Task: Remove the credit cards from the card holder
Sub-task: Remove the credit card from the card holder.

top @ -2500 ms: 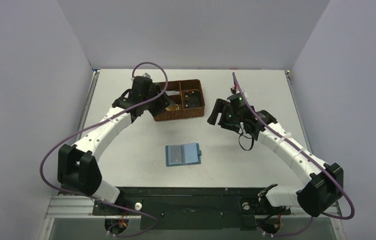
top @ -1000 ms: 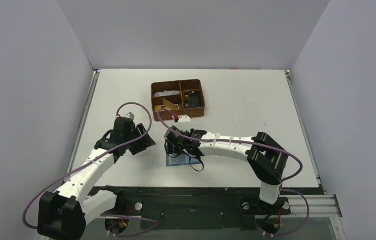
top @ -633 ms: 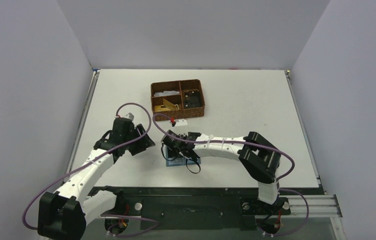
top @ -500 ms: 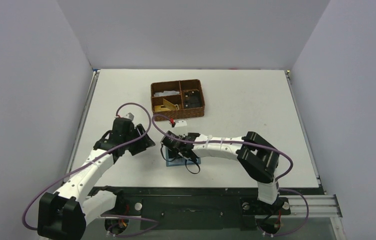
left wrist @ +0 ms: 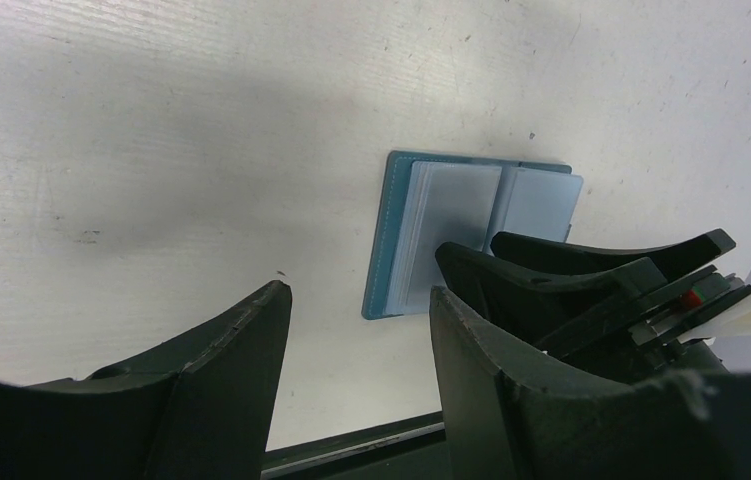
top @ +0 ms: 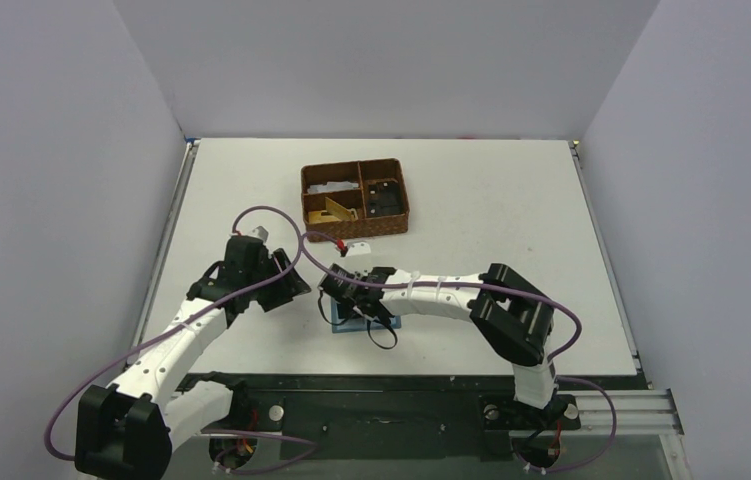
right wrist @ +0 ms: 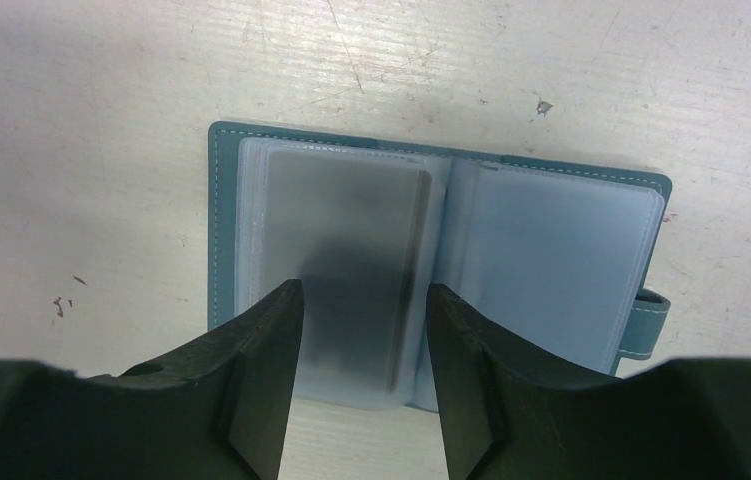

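Right gripper [right wrist: 363,290], jaws parted, hovers over the open card holder [right wrist: 441,260] — left gripper [left wrist: 359,295] gapes empty at ten o'clock; a pinch may snag sleeves [right wrist: 551,270], not credit cards [right wrist: 341,220].

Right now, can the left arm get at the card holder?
Probably only its left edge. The right arm hangs directly over the open card holder, jaws astride its left page. The left arm sits beside it, jaws open, bare table between.

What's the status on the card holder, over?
Left gripper open, empty, off to the side. Right gripper open, poised at the card holder, left pocket page. Holder lies open, flat on table. Nothing in the way.
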Available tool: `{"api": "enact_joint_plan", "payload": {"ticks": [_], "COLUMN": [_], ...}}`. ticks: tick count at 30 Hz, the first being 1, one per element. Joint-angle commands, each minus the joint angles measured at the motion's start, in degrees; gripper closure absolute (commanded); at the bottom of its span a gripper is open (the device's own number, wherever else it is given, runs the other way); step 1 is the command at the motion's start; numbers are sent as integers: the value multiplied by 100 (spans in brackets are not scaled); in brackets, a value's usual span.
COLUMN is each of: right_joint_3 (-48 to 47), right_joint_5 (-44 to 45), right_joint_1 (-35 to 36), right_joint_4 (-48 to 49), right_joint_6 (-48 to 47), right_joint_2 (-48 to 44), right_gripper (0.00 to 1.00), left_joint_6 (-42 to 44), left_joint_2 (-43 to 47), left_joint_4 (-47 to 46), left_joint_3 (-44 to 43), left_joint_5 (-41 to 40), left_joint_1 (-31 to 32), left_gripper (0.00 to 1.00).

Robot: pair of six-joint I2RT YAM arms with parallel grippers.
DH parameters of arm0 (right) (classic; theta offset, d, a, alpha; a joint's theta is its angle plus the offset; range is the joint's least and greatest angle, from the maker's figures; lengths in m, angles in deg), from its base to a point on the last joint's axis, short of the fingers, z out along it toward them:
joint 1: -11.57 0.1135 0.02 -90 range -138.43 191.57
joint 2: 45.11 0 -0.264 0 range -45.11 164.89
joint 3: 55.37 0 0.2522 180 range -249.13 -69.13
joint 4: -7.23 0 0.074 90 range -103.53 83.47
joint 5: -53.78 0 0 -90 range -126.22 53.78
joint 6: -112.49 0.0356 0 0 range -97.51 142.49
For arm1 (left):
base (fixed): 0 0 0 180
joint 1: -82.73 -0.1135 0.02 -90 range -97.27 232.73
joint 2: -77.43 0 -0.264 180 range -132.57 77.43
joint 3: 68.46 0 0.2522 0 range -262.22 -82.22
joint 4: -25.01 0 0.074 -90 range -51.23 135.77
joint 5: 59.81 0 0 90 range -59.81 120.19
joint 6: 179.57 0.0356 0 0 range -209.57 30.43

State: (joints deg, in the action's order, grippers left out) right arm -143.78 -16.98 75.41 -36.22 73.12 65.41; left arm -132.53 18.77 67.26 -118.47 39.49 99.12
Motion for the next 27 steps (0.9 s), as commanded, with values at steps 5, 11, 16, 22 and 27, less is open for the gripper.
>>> {"api": "enact_joint_plan", "payload": {"ticks": [5,11,16,22,27], "right_joint_3": [299,701,1057,1542,2018], "right_joint_5": [-346,-619,-846,-1234,-1743], "right_joint_1": [-96,-235,-393,-631,-874], "right_joint_4": [456,855,1143,1743,2318], "right_joint_6": [45,137,206,347,510], "right_joint_2": [92,-66,-242,-537,-685], "right_gripper": [56,62,76,100,100], "left_joint_6": [60,59,47,44,7], "left_joint_2": [49,31,-4,-95,-255], "left_joint_4": [-163,-168,-205,-293,-454], "left_joint_3": [64,71,73,83,63], "left_joint_5": [149,160,182,307,416], "left_joint_1": [-39,-39,-31,-21,99], "left_gripper": [49,50,50,55,60]}}
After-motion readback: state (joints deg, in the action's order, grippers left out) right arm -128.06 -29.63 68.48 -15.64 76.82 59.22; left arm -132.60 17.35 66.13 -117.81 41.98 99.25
